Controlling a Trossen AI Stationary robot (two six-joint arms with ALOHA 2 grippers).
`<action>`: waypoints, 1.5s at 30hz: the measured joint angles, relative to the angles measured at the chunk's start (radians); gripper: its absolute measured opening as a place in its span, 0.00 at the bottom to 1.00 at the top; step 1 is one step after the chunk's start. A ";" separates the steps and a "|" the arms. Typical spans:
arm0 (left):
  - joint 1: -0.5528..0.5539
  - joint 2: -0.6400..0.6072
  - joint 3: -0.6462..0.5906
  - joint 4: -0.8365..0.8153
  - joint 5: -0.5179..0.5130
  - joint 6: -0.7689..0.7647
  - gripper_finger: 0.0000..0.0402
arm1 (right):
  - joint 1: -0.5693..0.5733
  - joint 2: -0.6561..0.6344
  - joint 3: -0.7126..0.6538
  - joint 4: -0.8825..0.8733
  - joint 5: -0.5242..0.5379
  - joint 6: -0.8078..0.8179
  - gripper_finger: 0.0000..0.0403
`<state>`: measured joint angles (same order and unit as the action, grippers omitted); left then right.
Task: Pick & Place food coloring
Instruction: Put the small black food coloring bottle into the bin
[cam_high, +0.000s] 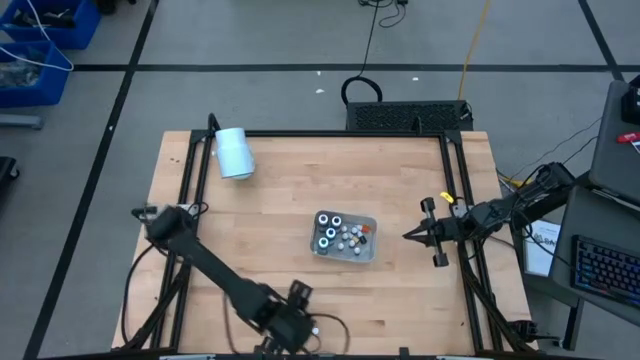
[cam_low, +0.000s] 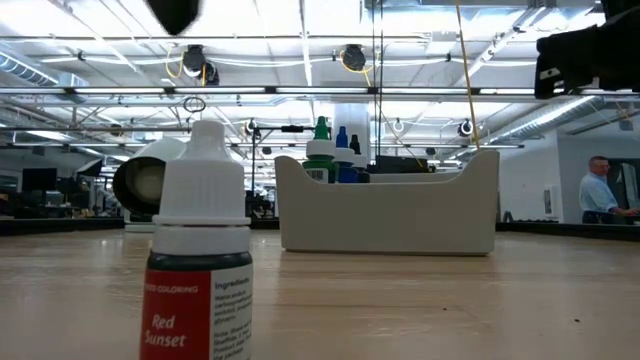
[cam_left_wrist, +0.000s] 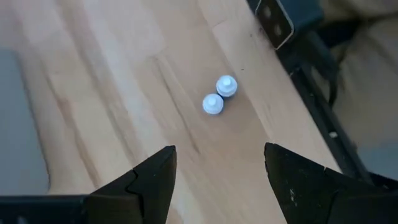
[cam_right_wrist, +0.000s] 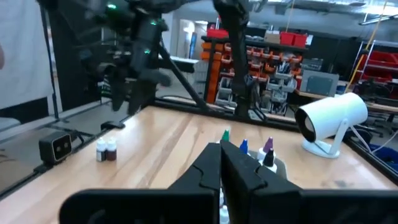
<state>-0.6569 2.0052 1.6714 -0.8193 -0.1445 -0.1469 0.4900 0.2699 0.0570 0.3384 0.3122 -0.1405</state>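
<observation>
A grey tray (cam_high: 368, 222) in the middle of the table holds several food coloring bottles (cam_high: 340, 236); in the low view their green and blue tips (cam_low: 330, 150) stick up over its wall. Two white-capped bottles (cam_left_wrist: 219, 94) stand upright, side by side, on the wood by the table's near edge. My left gripper (cam_left_wrist: 217, 149) hangs open above them, slanting down, touching nothing. One of the two bottles, with a red label (cam_low: 200, 270), stands close to the low camera. My right gripper (cam_high: 408, 236) is shut and empty, level, right of the tray.
A large white cylinder (cam_high: 234, 153) lies at the table's far left. A black frame rail (cam_high: 455, 200) runs along the table's edges. Bare wood lies between the tray and the near edge. A person (cam_low: 598, 190) stands far back in the room.
</observation>
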 joint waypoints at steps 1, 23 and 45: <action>0.001 0.043 0.060 -0.040 0.008 0.018 0.61 | 0.000 0.000 0.000 0.003 0.000 0.000 0.00; 0.077 0.300 0.353 -0.220 0.123 0.216 0.61 | 0.001 -0.001 -0.005 0.019 0.000 -0.029 0.00; 0.076 0.315 0.299 -0.119 0.153 0.251 0.61 | 0.001 0.000 -0.006 0.019 0.000 -0.032 0.00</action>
<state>-0.5808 2.3206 1.9705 -0.9382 0.0083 0.1040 0.4908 0.2695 0.0513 0.3579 0.3119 -0.1730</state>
